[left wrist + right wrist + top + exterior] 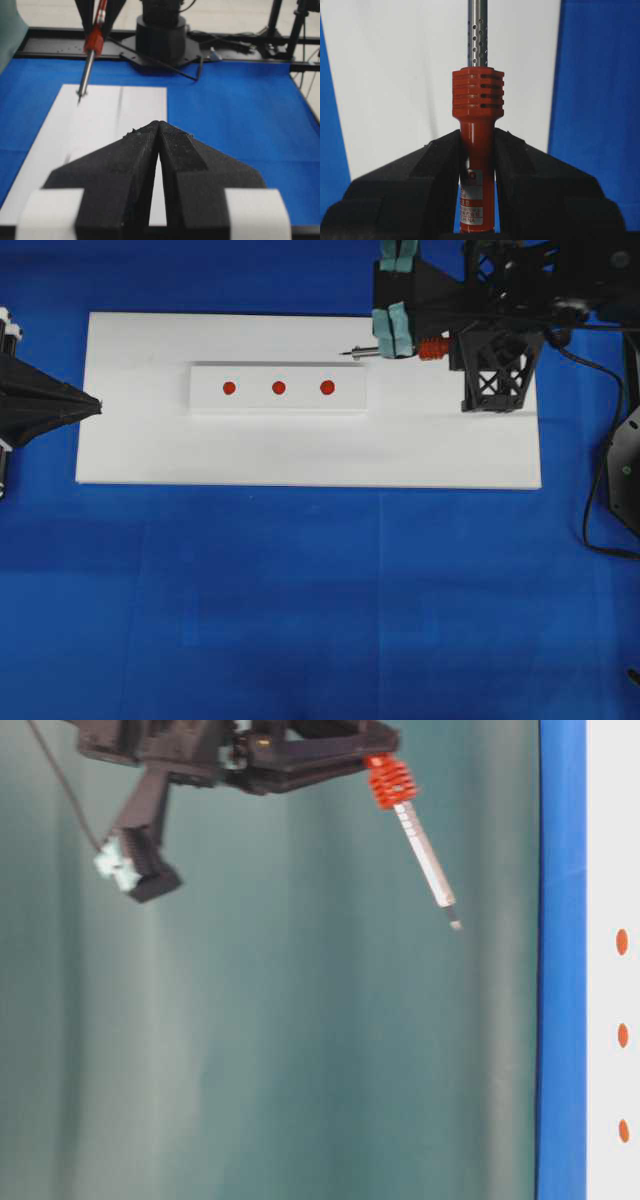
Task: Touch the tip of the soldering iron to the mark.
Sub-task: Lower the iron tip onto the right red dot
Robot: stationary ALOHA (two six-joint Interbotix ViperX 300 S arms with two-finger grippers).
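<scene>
The soldering iron (405, 350) is held in the air, its orange-red handle (477, 100) clamped in my shut right gripper (477, 135). Its silver shaft (428, 855) slants down to the dark tip (455, 924). From overhead the tip (345, 354) hangs over the white board behind the white block (278, 372), near the right end dot. The mark (279, 388), the middle red dot, lies to the left, apart from the tip. My left gripper (97, 405) is shut and empty at the board's left edge.
The white board (300, 455) lies on a blue cloth. A black lattice part of the right arm hangs over the board's right end. The iron's black cord (600, 490) trails down the right side. The right arm's base (161, 35) stands at the far end.
</scene>
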